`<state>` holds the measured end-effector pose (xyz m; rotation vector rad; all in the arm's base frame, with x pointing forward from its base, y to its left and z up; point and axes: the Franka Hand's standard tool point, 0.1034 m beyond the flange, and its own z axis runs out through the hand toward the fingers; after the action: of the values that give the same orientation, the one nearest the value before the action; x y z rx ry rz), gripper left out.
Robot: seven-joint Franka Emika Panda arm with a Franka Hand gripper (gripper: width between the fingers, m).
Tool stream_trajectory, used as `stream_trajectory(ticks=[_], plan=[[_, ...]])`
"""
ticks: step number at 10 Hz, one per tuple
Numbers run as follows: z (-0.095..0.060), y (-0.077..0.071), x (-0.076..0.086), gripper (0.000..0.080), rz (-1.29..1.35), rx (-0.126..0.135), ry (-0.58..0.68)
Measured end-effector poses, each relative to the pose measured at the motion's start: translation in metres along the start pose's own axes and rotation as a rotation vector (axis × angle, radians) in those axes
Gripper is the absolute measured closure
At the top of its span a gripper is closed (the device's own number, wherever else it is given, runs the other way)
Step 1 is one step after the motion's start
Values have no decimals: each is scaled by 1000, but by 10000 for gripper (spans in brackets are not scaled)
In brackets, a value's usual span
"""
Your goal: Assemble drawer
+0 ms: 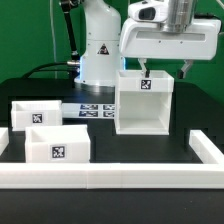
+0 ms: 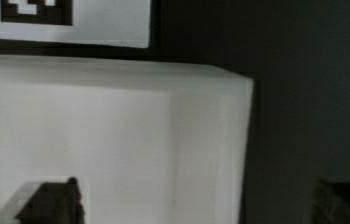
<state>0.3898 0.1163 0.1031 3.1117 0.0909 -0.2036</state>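
The tall white casing [image 1: 145,103] stands open-topped in the middle of the black table, with a tag on its upper front. Two smaller white trays lie toward the exterior view's left: one further back [image 1: 35,115], one nearer the front [image 1: 57,148]. My gripper [image 1: 166,72] hangs just above the casing's top, toward its right side in the exterior view, and is open and empty. In the wrist view the gripper [image 2: 198,203] is spread wide. One dark fingertip [image 2: 47,200] is over the casing's white surface [image 2: 119,130] and the other over the dark table beside its edge.
The marker board [image 1: 95,108] lies behind the trays, next to the robot base [image 1: 100,50]. A long low white border rail [image 1: 110,178] runs along the front and turns back at the exterior view's right [image 1: 205,150]. A tagged white sheet [image 2: 56,20] shows beyond the casing.
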Motion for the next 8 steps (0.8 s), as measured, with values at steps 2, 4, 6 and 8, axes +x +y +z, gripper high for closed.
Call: stream_trajectory(ticks=[2,4,6,8], plan=[[0,0,0,238,-3,0,0],[0,2,1,373,7,11,-2],[0,2,1,707,7,11,-2],[0,2,1,762,7,11,-2]])
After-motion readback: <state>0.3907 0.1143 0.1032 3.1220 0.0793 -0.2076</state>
